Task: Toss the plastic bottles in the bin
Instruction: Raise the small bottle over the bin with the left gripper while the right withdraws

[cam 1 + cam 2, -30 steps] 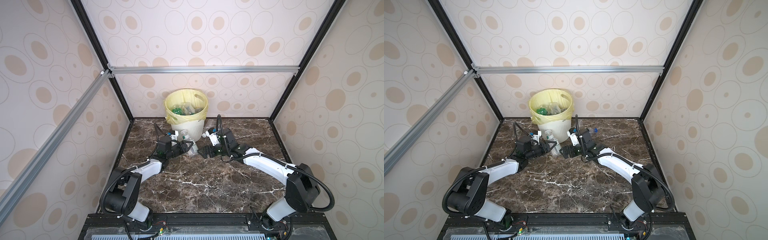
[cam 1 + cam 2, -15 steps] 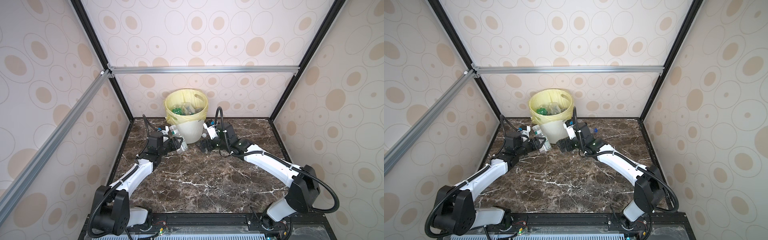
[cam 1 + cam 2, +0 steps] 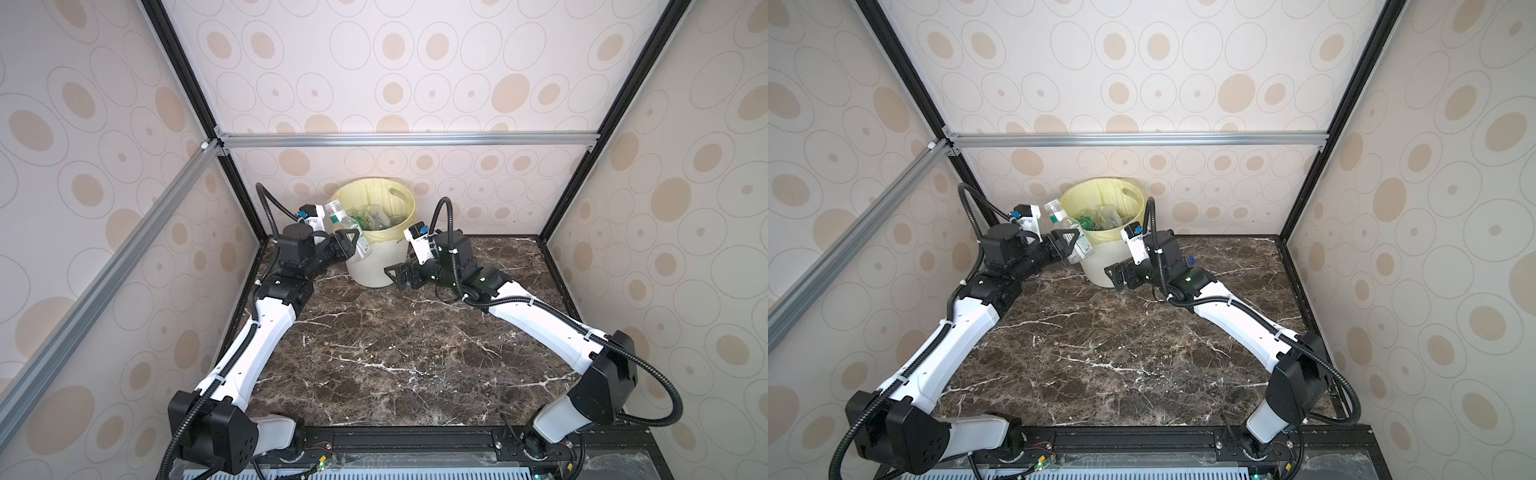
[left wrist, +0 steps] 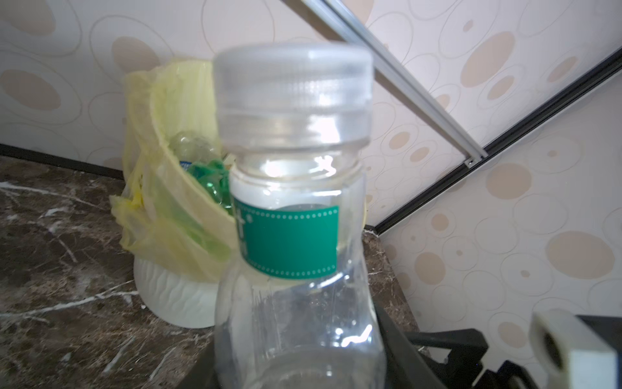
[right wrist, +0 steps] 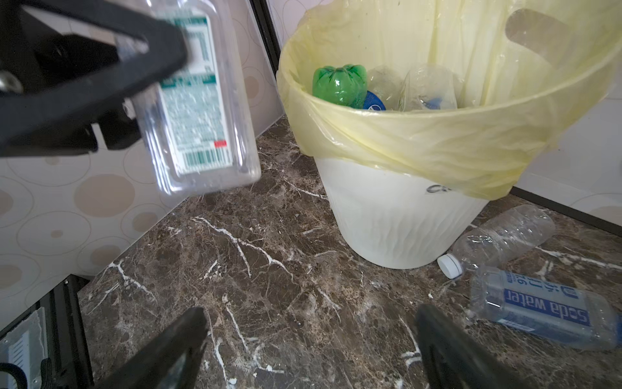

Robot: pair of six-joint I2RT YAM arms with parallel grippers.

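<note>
Left gripper (image 3: 348, 244) up beside the bin (image 3: 374, 268), fingers clamped on the body of a clear bottle (image 3: 343, 222) with a green label. In both top views it sits a little above centre, against the left edge of the bin's rim. From the right wrist view the held bottle (image 5: 195, 111) hangs at the upper left of the frame, outside the bin (image 5: 387, 219) and apart from it, so I'd say it is not over the opening yet.

Orientation: cap up, base down, long axis close to upright but tilted. In a top view the cap leans toward the upper left and the base (image 3: 1081, 249) swings toward the lower right, at the bin (image 3: 1096, 272). The left wrist view looks straight along it, cap (image 4: 292, 97) at the top of the frame, green label (image 4: 289, 242) in the middle.

Right gripper (image 3: 395, 276) is low at the bin's right foot, fingers spread wide and empty; in its own view the right gripper (image 5: 308, 320) frames bare table (image 5: 269, 269).

Progress: most of the job looks done. The yellow bag (image 5: 420, 141) holds a pile already, a green bottle (image 5: 340, 86) and several clear ones among them. Left to do, as I read it: drop this 1, then clear at least 2 lying flat on the table by the bin's base at the right of the right wrist view, a clear white-capped bottle (image 5: 501, 239) and a soda water bottle (image 5: 545, 310). More may hide behind the arm; I cannot tell.
</note>
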